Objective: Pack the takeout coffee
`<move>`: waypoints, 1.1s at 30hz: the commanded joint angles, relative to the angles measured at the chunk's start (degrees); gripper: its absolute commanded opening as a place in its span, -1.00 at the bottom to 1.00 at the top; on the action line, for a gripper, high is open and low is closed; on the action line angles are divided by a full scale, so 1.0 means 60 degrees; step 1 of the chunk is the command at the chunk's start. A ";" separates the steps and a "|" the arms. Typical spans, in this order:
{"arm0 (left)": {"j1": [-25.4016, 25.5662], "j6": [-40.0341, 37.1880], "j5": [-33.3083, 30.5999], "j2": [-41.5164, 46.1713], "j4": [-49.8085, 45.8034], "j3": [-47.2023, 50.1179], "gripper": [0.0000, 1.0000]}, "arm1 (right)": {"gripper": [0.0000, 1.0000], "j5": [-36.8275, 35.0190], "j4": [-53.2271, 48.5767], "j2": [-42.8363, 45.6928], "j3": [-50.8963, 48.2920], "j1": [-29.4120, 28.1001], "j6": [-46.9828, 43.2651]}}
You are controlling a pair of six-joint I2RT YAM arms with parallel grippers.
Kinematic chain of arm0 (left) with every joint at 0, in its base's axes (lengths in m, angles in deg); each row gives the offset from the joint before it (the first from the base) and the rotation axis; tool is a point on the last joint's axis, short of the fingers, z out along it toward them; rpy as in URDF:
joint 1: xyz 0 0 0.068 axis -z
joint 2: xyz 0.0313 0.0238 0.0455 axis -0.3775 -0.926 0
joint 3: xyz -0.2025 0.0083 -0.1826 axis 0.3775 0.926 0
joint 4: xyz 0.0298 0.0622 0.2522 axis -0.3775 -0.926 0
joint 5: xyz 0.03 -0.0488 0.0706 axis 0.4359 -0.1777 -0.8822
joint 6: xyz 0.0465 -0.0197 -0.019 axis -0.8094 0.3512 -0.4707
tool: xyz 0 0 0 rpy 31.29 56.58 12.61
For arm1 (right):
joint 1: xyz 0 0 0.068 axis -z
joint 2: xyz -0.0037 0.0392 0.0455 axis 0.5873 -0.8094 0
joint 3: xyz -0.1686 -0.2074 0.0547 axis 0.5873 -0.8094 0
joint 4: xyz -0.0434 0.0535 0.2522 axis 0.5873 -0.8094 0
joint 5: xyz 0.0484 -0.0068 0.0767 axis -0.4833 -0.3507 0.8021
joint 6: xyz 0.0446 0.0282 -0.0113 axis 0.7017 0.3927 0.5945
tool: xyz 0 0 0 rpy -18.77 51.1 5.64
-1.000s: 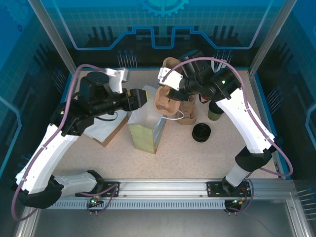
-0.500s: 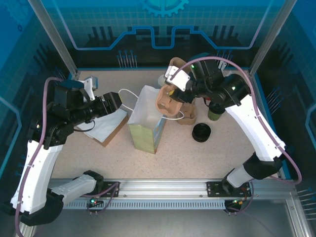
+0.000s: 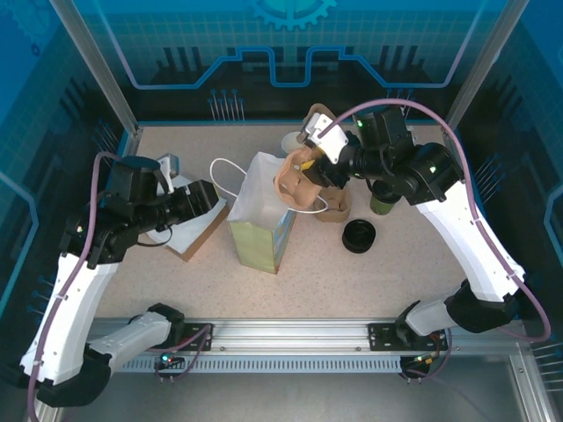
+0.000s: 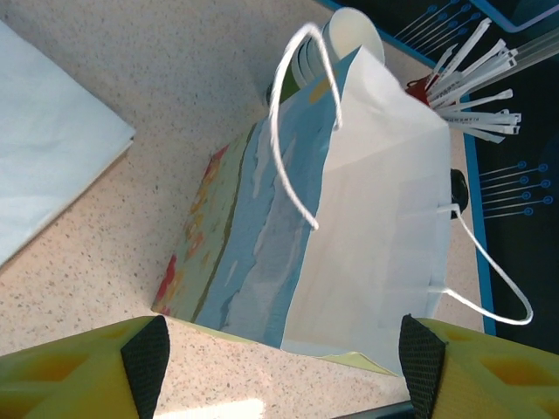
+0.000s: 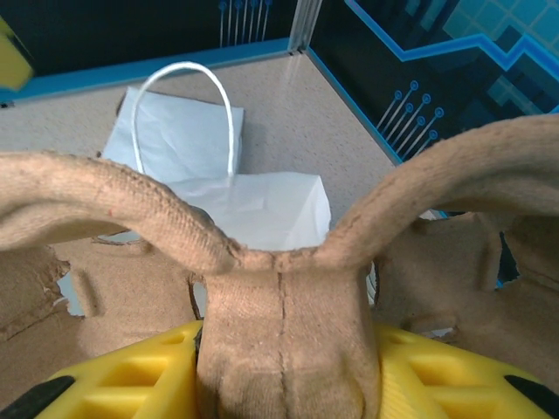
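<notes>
The takeout coffee (image 3: 381, 204), an olive-green cup with a dark lid, stands at the right back of the table, partly hidden under my right arm. My right gripper (image 3: 310, 167) is shut on a brown pulp cup carrier (image 3: 297, 183) and holds it above the right edge of the upright paper bag (image 3: 262, 220). In the right wrist view the carrier (image 5: 279, 323) sits pinched between the yellow fingers (image 5: 113, 371), with the bag's white inside (image 5: 258, 209) below it. My left gripper (image 3: 208, 199) stands open to the left of the bag (image 4: 349, 227), its pads (image 4: 146, 360) clear of it.
A stack of black lids (image 3: 359, 236) lies right of the bag. More pulp carriers (image 3: 336, 207) are stacked behind it, and a stack of lidless cups (image 4: 348, 37) stands at the back. Flat white bags (image 3: 189, 230) lie at the left.
My left gripper has opened wider and drawn back to the left. My right gripper has shifted slightly right and back with the carrier.
</notes>
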 commanded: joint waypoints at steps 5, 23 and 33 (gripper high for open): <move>-0.0068 0.1123 0.1169 -0.0045 0.1970 0.1438 0.47 | -0.11 0.1843 0.1060 -0.0119 -0.0070 0.0048 0.1824; -0.0069 0.1513 0.2188 -0.0984 0.3360 0.2916 0.27 | -0.11 0.4300 0.0736 -0.1883 0.0413 -0.0248 0.3721; -0.0078 0.1319 0.2054 -0.1072 0.3132 0.2965 0.10 | -0.12 0.5175 0.0453 -0.2837 0.0766 -0.0065 0.4331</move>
